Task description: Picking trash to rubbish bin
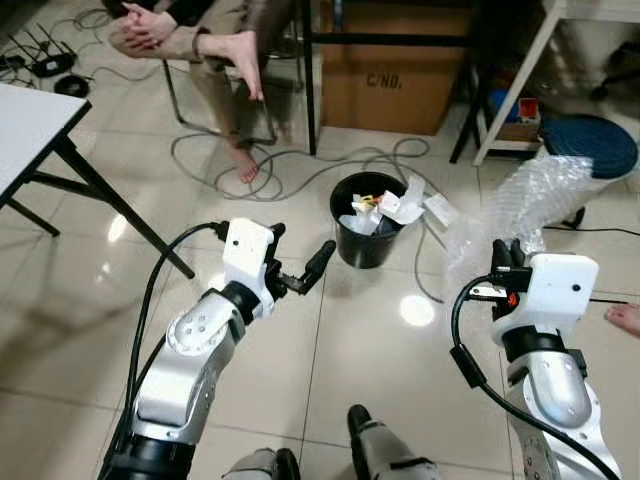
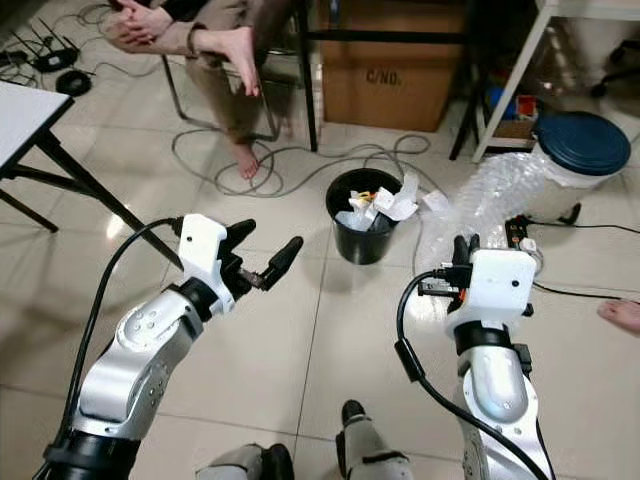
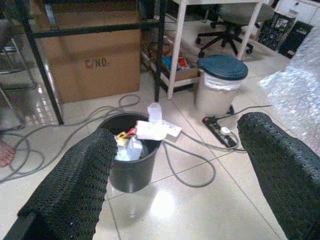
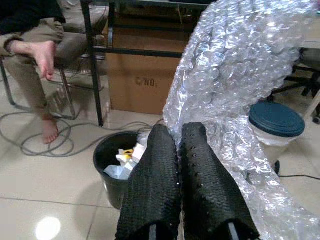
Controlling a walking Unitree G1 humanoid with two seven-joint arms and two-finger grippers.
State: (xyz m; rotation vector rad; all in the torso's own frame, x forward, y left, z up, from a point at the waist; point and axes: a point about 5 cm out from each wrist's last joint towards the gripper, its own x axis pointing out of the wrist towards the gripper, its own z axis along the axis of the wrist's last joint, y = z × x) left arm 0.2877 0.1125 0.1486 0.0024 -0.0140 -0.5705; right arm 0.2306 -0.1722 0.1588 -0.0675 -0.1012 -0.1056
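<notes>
Right wrist view: right gripper [image 4: 181, 150] pinches big bubble wrap [image 4: 240, 75]; left gripper [image 1: 295, 262] gapes empty. Wrap may miss full black bin [image 1: 365, 240].

We stand before the rubbish bin [image 1: 366, 232], paper trash [image 1: 385, 208] in it. Right of it hangs bubble wrap [image 1: 520, 210]; behind, a cardboard box [image 1: 395, 80]; a seated person [image 1: 205, 45] behind-left.

Left gripper [image 1: 298, 268] raised forward, jaws apart; right gripper [image 4: 181, 165] about level, jaws pinched together.
</notes>
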